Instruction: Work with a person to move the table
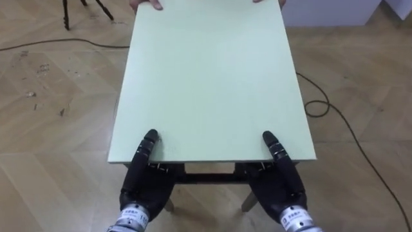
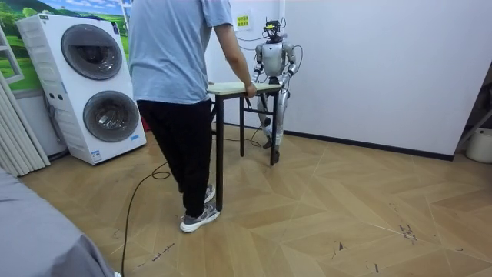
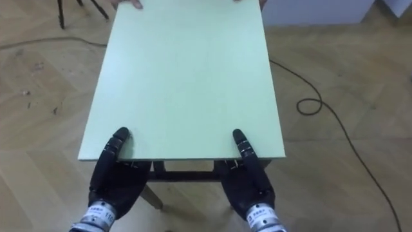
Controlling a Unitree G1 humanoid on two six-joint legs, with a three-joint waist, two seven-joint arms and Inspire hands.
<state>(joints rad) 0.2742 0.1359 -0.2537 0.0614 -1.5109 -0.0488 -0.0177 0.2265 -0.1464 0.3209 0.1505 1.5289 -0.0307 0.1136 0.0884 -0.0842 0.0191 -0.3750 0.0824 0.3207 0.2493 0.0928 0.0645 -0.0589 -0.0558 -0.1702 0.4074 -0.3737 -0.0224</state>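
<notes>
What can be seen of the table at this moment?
The table has a plain, pale green rectangular top, smooth and bare, on a dark frame with slim dark legs. It is level over the wood floor, between the robot and a person who holds its far edge. At the near edge the left hand and right hand clamp it, thumbs on top, palms beneath. Whether its legs touch the floor cannot be told.

Person [image 2: 181,77] holds near end of table [image 2: 227,88], robot at opp. end nr white wall [image 2: 369,61].
</notes>
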